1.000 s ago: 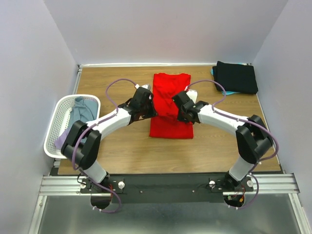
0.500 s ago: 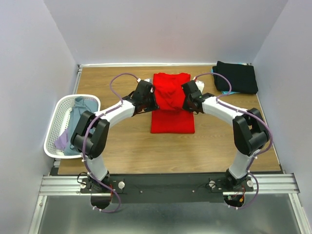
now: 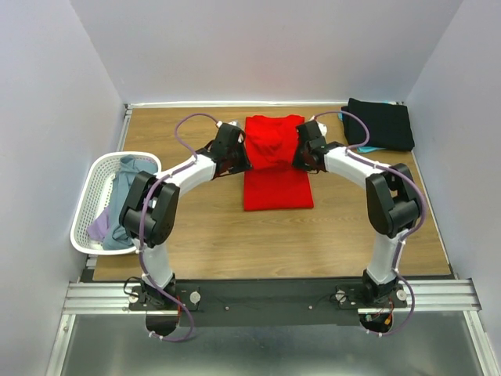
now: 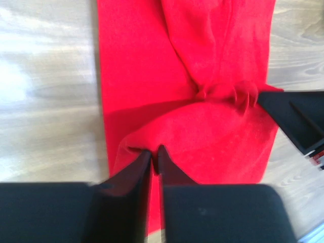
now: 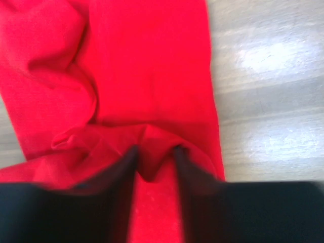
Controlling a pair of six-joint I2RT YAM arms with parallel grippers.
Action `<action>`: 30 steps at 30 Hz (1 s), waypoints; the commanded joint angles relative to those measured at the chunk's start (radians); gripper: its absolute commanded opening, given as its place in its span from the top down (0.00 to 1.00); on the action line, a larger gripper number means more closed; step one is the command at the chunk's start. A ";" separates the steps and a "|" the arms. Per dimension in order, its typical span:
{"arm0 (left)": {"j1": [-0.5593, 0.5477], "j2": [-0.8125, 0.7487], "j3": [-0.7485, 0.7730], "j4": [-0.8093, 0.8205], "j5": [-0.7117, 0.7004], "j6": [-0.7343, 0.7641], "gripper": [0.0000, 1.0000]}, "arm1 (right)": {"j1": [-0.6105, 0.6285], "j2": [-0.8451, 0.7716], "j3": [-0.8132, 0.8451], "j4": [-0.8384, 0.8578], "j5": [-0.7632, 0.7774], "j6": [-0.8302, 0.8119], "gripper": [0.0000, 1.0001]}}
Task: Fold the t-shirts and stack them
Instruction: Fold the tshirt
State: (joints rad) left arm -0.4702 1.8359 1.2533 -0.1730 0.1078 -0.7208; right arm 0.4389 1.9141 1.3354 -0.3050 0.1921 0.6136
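The red t-shirt (image 3: 274, 168) lies folded lengthwise at the middle of the desk (image 3: 203, 231), its far half rumpled. The left fingers (image 4: 134, 174) are parted by only a thin slit, their tips at a pucker on the shirt's left edge. The right fingers (image 5: 121, 174) stand a little wider apart, with a ridge of red cloth between them. A folded black t-shirt (image 3: 381, 124) sits at the far right corner. A white mesh basket (image 3: 84, 211) on the left holds grey-blue cloth (image 3: 129, 184).

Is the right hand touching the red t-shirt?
Touching. In the right wrist view the red t-shirt bunches between the fingers of the right hand, against both.
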 commanded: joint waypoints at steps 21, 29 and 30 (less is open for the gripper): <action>-0.094 0.087 0.176 0.079 0.085 0.044 0.88 | 0.040 -0.001 0.031 0.070 -0.076 -0.061 0.47; -0.099 0.341 0.327 0.072 0.096 0.014 0.92 | 0.040 0.151 0.097 0.069 -0.022 -0.035 0.47; -0.100 0.365 0.324 0.079 0.110 0.001 0.92 | 0.040 0.169 0.091 0.069 -0.016 -0.028 0.47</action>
State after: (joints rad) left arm -0.5713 2.1155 1.5635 -0.0959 0.1780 -0.6876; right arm 0.4805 2.0338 1.4067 -0.2428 0.1291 0.5678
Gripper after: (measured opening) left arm 0.082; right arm 0.527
